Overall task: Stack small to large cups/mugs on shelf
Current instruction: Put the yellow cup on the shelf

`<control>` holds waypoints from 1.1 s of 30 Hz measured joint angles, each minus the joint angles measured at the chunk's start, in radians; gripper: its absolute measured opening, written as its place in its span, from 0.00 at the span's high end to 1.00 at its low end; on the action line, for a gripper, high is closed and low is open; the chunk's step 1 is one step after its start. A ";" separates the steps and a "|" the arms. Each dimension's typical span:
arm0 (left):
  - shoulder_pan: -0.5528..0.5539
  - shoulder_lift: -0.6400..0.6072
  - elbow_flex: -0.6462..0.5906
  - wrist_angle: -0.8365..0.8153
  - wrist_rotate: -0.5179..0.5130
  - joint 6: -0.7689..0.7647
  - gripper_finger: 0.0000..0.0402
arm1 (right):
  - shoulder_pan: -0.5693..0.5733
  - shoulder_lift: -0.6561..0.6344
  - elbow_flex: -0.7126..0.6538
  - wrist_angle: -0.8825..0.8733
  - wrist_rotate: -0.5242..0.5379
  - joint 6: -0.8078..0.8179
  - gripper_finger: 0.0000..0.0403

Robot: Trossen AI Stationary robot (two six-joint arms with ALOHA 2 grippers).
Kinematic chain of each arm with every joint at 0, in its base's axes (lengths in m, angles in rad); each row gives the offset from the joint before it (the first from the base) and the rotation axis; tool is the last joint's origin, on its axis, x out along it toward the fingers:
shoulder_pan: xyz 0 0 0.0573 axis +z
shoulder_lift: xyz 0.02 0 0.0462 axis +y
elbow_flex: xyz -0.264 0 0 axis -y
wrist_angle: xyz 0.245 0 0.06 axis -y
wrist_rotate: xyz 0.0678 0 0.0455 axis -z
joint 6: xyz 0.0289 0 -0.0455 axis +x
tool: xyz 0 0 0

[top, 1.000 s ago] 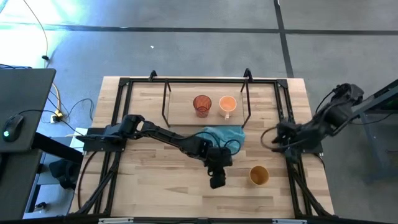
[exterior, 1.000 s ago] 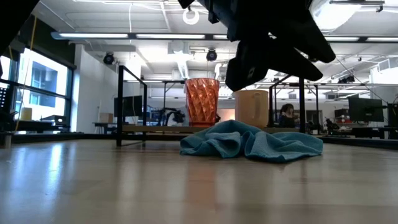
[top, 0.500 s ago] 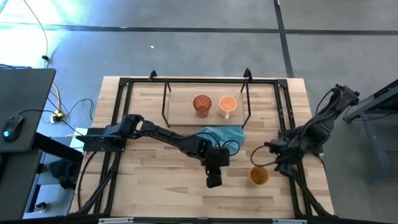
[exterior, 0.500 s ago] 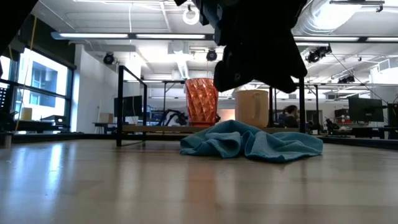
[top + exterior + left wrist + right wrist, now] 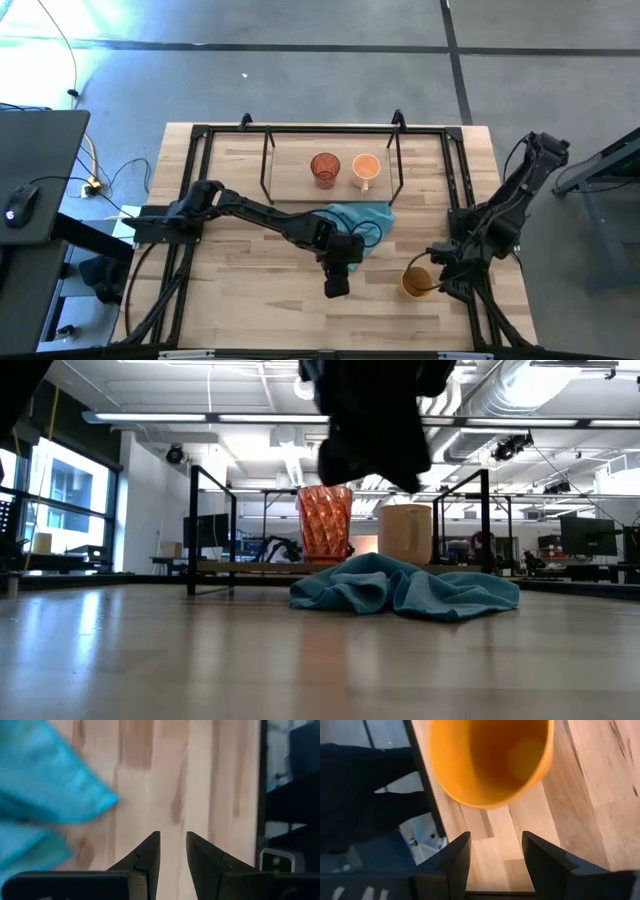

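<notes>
Right end effector [image 5: 492, 851] partly open beside amber-brown cup [image 5: 490, 760], holding nothing, left end effector [image 5: 173, 851] slightly parted, empty

R gripper [image 5: 432, 272] has swung in from the table's right edge, now just beside the amber-brown cup [image 5: 415, 283], jaws partly open, while L gripper [image 5: 336, 287] slid further off the teal cloth [image 5: 362, 216].

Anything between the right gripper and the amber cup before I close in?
Nothing. The right wrist view shows only bare table between the open right gripper and the amber cup; the high view agrees.
</notes>
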 joint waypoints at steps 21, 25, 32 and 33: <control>0.003 -0.137 0.000 -0.090 -0.101 0.015 0.79 | 0.076 0.125 -0.014 0.008 0.185 -0.167 0.58; 0.003 -0.141 -0.001 -0.113 -0.102 0.014 0.79 | 0.076 0.165 -0.014 0.065 0.188 -0.176 0.58; 0.003 -0.158 -0.001 -0.122 -0.118 0.014 0.79 | 0.076 0.242 -0.014 0.144 0.191 -0.184 0.58; 0.003 -0.164 0.000 -0.118 -0.120 0.014 0.79 | 0.076 0.252 -0.014 0.151 0.195 -0.185 0.58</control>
